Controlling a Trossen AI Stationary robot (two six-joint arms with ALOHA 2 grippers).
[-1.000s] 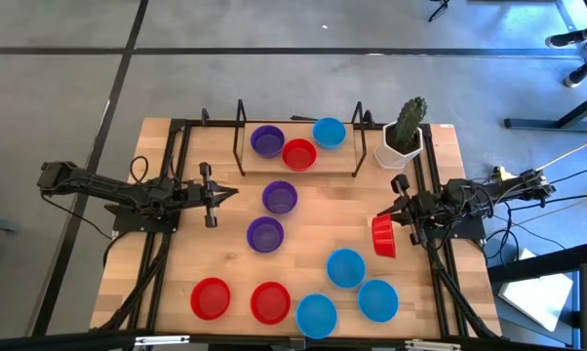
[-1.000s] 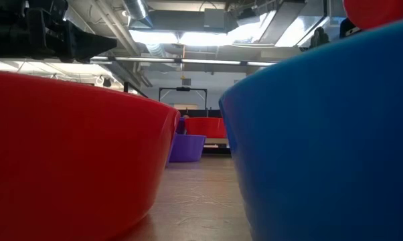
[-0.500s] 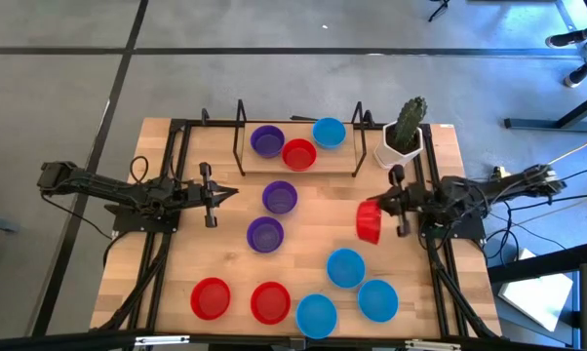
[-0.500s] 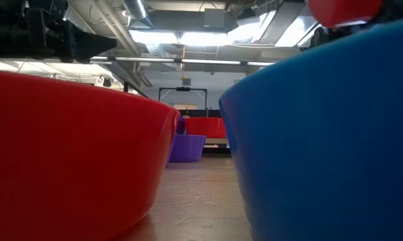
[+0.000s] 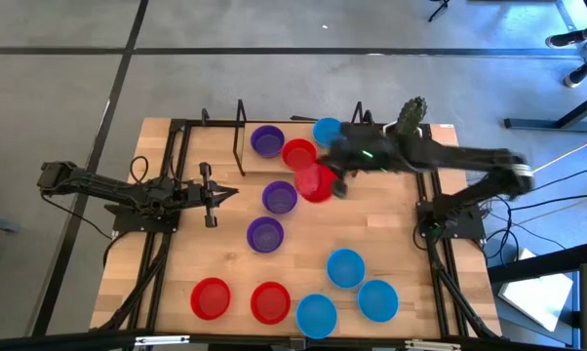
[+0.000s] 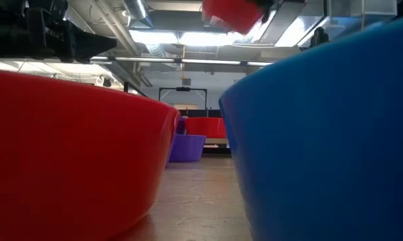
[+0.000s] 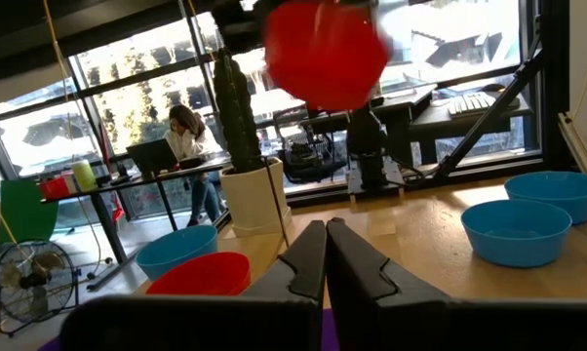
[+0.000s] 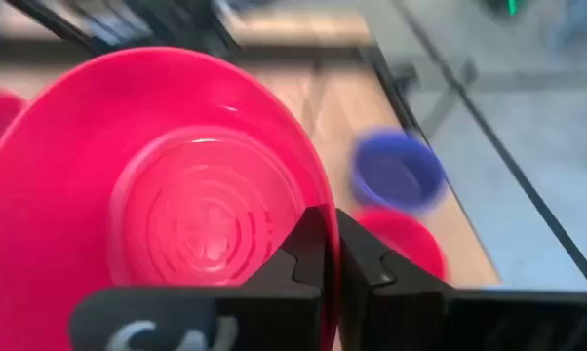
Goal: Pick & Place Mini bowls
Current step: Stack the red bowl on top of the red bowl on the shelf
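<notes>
Holding: my right end effector [image 5: 325, 182] has its fingers clamped on the rim of a red mini bowl [image 5: 315, 182], which is tipped on edge and lifted off the counter [image 5: 401, 244].
Carried bowl position: I see it above the counter's middle, just beside the rack [image 5: 298, 161] at the far edge, near the purple bowl [image 5: 280, 197] lying below it.
Rack contents: I count a purple bowl [image 5: 267, 140], a red bowl [image 5: 297, 153] and a light blue bowl [image 5: 327, 131].
Left end effector [image 5: 219, 194]: fingers pressed together on nothing, parked at the counter's left side.
Loose bowls: another purple [image 5: 265, 234] mid-counter; two red [image 5: 211, 297] and three light blue [image 5: 345, 267] along the near edge.
Cactus pot [image 5: 403, 146]: far right corner, partly behind my right arm.
</notes>
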